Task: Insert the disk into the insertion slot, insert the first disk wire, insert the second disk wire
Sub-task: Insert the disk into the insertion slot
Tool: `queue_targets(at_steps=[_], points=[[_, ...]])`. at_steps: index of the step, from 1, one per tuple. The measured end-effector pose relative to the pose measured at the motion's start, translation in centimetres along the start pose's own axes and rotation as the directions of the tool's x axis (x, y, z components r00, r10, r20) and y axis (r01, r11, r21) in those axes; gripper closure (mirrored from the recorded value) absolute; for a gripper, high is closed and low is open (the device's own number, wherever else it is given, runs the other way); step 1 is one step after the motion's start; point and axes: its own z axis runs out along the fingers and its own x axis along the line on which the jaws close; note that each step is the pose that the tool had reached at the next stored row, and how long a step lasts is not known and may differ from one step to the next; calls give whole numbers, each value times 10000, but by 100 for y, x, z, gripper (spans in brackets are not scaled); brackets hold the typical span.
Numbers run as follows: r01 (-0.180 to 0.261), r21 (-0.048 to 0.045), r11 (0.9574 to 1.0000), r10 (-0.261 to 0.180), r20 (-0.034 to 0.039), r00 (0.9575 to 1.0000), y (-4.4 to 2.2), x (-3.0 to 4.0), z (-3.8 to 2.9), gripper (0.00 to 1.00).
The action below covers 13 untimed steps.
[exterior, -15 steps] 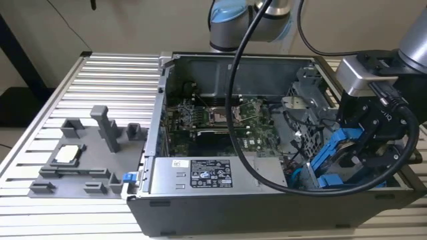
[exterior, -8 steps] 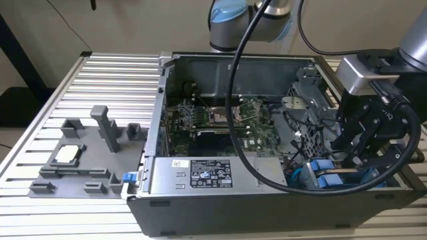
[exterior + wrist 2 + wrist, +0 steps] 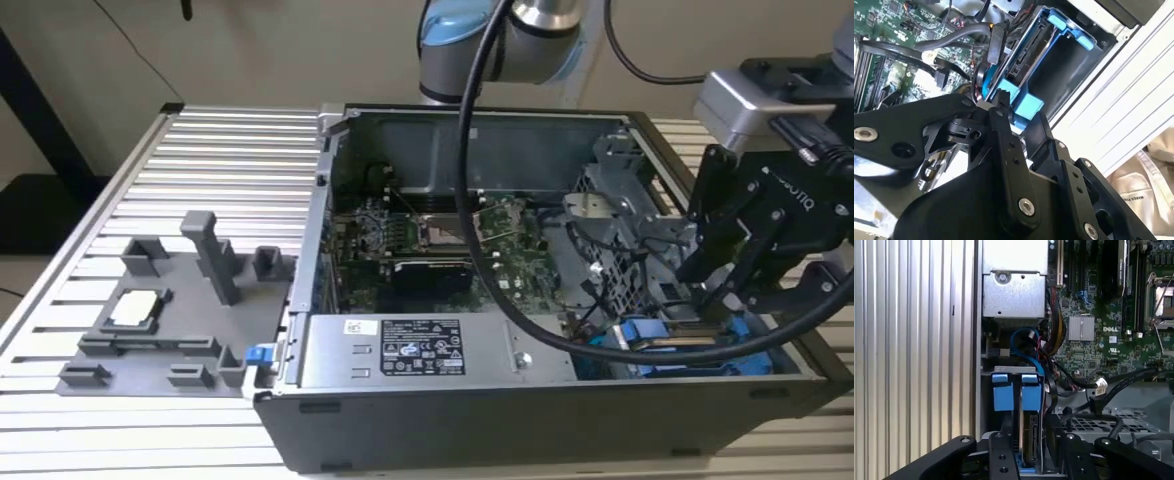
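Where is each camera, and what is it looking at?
Exterior view: off the arm, looks down into the open computer case; shows the arm and gripper.
First wrist view: rides on the arm, looks past the gripper at the disk and motherboard.
Second wrist view: rides on the arm, looks along the gripper at the disk.
Both wrist views share the gripper and disk.

Ribbed aluminium tabletop (image 3: 227,150) — plain beige wall (image 3: 294,50) behind, dark post (image 3: 34,110) at the exterior view's left

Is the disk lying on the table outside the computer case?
No, the disk sits inside the computer case, right by the gripper.
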Motion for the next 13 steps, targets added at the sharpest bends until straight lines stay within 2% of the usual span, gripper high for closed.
queue_targets(at_steps=[3,4,5,6,8,13], points=[[2,4,10000,-2,-8,10000,0,-2,-12,59],[3,63,10000,-3,-2,10000,0,-2,-13,59],[8,200,9998,-9,51,10000,0,-3,-15,59],[11,373,9993,-16,131,9999,2,-3,-15,59],[13,658,9978,-31,275,9996,6,-3,-15,59],[14,838,9965,-43,336,9994,9,-3,-72,59]])
